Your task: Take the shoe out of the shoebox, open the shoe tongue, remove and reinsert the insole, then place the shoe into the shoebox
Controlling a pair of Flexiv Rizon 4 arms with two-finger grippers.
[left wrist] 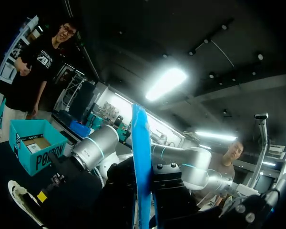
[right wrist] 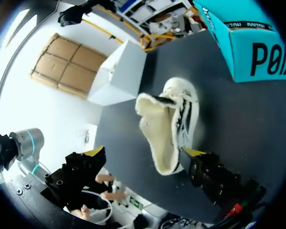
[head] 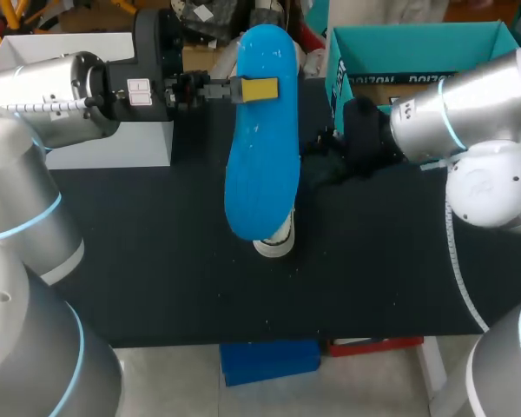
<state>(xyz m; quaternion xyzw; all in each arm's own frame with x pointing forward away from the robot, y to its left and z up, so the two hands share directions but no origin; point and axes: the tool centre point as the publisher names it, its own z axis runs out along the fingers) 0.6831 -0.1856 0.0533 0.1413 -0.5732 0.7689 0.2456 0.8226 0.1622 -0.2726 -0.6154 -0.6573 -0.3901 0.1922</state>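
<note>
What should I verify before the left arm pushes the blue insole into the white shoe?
1. Grip: the left claw is shut on the blue foam insole: ok.
2. Opening: the white fleece-lined shoe gapes wide: ok.
3. Support: the right claw holds the shoe: not ok, it stands open.
4. Aim: the insole tip points into the opening: cannot tell.
5. Box: the teal cardboard shoebox stands open: ok.

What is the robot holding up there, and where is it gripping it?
The blue insole, pinched near one end by the jaws of the left gripper.
</note>
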